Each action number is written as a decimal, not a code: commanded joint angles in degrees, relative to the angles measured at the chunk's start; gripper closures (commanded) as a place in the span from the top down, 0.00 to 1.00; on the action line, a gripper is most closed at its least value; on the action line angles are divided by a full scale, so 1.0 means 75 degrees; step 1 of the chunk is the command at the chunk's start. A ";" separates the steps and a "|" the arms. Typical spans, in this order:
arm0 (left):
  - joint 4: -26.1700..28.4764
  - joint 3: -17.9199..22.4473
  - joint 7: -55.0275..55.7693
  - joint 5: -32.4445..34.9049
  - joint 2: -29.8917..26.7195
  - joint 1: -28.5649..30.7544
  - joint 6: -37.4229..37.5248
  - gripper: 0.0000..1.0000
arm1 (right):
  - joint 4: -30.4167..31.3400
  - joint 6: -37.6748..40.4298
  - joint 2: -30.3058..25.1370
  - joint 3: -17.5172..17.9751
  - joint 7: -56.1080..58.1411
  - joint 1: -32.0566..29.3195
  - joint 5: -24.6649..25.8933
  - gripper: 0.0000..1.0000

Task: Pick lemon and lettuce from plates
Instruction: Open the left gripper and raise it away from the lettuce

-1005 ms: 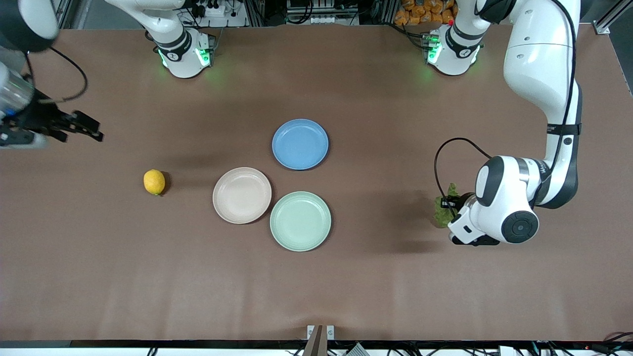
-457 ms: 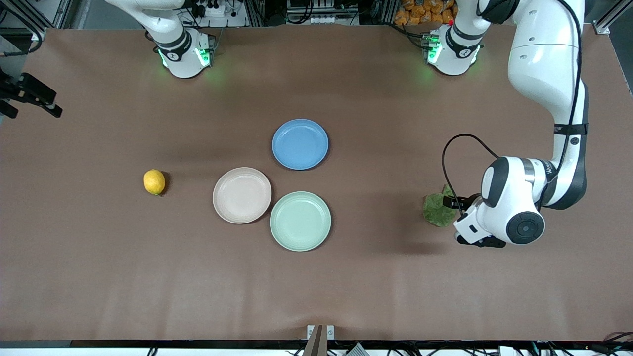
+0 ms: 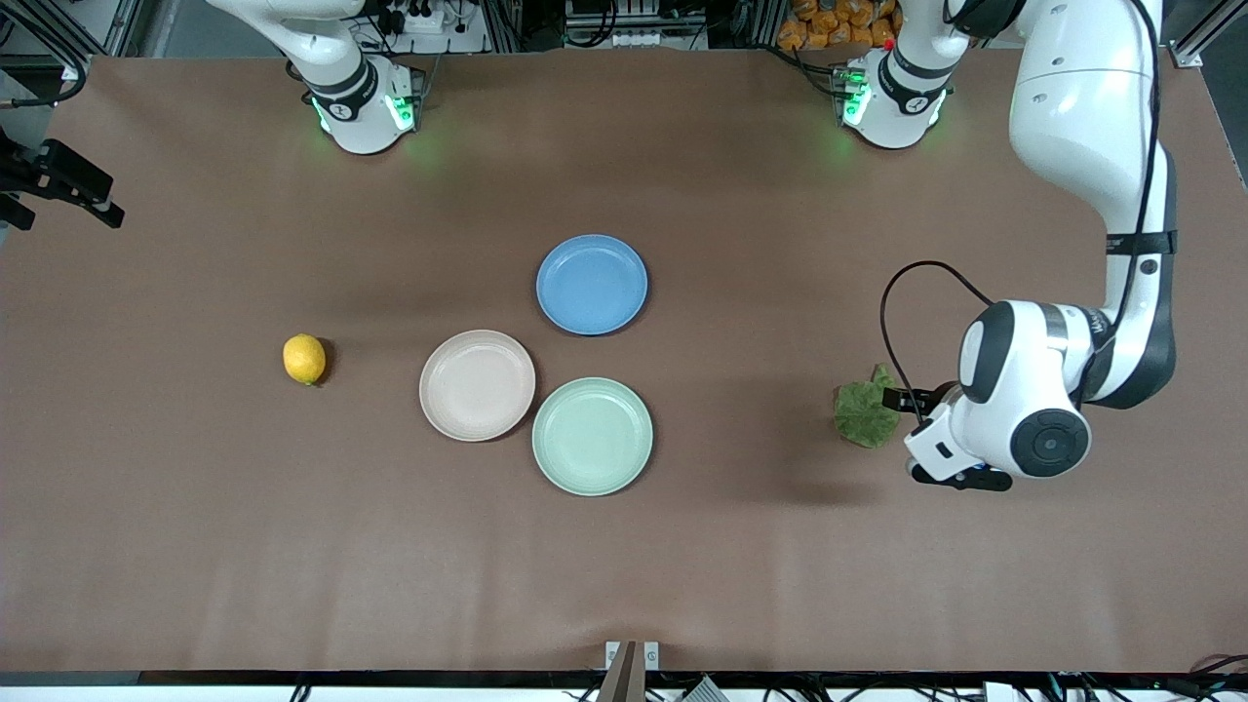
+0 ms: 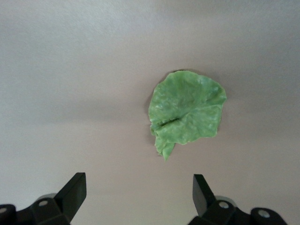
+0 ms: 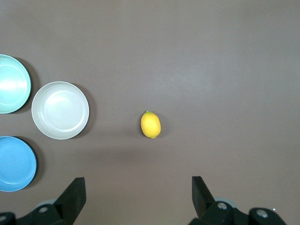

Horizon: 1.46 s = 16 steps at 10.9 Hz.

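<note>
The lemon [image 3: 304, 359] lies on the bare table toward the right arm's end, beside the empty beige-pink plate [image 3: 477, 385]; it also shows in the right wrist view [image 5: 150, 124]. The mint green plate [image 3: 592, 436] is empty too. The lettuce [image 3: 866, 417] lies flat on the table toward the left arm's end and shows in the left wrist view [image 4: 186, 112]. My left gripper [image 4: 139, 183] is open and empty, just beside the lettuce [image 3: 934, 441]. My right gripper [image 5: 138, 186] is open and empty, high over the table edge at the right arm's end [image 3: 60, 183].
A blue plate [image 3: 592, 284] stands empty next to the two plates, farther from the front camera. In the right wrist view the beige-pink plate [image 5: 60, 110], the mint plate [image 5: 9, 83] and the blue plate [image 5: 14, 163] show together.
The lettuce, bunched under my left gripper before, now lies flat on the table, and the left gripper has drawn off toward its end. My right gripper has risen higher over the table's edge.
</note>
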<state>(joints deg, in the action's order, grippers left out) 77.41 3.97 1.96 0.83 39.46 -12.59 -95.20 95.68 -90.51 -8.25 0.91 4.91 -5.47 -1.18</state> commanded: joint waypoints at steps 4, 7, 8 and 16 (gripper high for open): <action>0.0003 -0.0061 -0.1045 -0.0204 -0.1063 0.0565 0.0166 1.00 | -0.1330 0.0875 0.0817 0.0019 -0.0022 -0.0067 0.0158 1.00; 0.0015 -0.0049 -0.0977 -0.0286 -0.1684 0.0565 0.0166 1.00 | -0.1518 0.0912 0.0936 -0.0004 -0.0010 -0.0079 0.0158 1.00; 0.0015 -0.0037 -0.0941 -0.0275 -0.1849 0.0565 0.0166 1.00 | -0.1519 0.0912 0.0959 -0.0004 -0.0010 -0.0068 0.0158 1.00; 0.0062 -0.0049 -0.0917 -0.0216 -0.3408 0.0917 0.0541 1.00 | -0.1425 0.0923 0.0936 -0.0016 -0.0010 -0.0033 0.0146 1.00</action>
<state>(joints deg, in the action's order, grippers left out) 76.57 3.86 -4.65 -0.14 17.04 -6.00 -91.68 86.23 -84.59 -1.78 0.67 4.91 -5.53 -0.70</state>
